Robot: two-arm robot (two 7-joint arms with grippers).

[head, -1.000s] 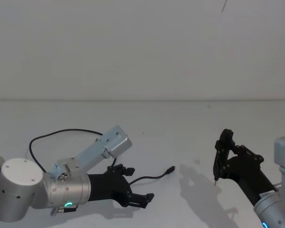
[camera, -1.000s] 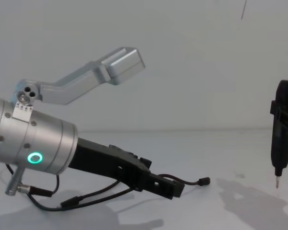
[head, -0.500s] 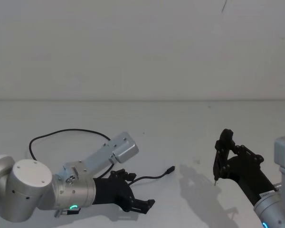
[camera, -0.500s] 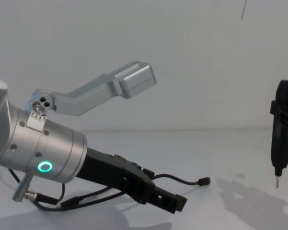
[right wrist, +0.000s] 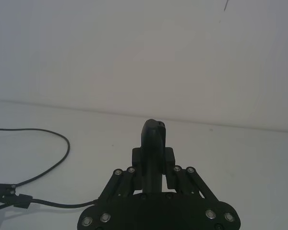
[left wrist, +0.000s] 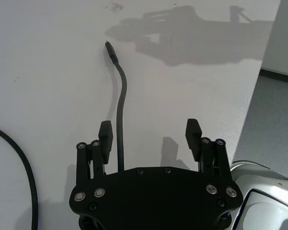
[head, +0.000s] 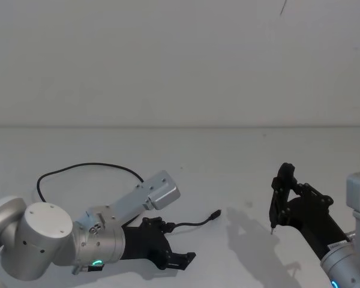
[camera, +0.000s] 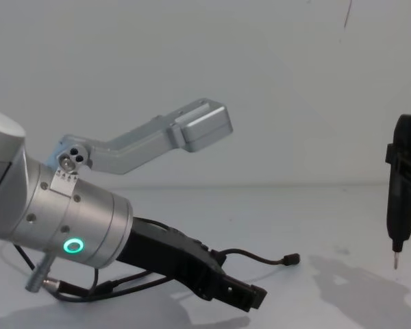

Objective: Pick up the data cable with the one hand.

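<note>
Slippage is my worry: my black angular two-finger left gripper (left wrist: 149,132) sits low over the white tabletop (left wrist: 48,72) with jaws spread. The thin black data cable (left wrist: 121,96) lies flat between them, hugging one finger (not centred). Closing could nudge it aside or pinch only its edge. My right gripper (right wrist: 152,162), parked off right, clamps a stiff black pen-shaped tool (right wrist: 153,130).

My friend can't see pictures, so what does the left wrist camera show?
The left gripper, black and open, reaches over a white table with the thin black data cable lying between its fingers, close to one of them. The cable runs ahead to a small plug.
</note>
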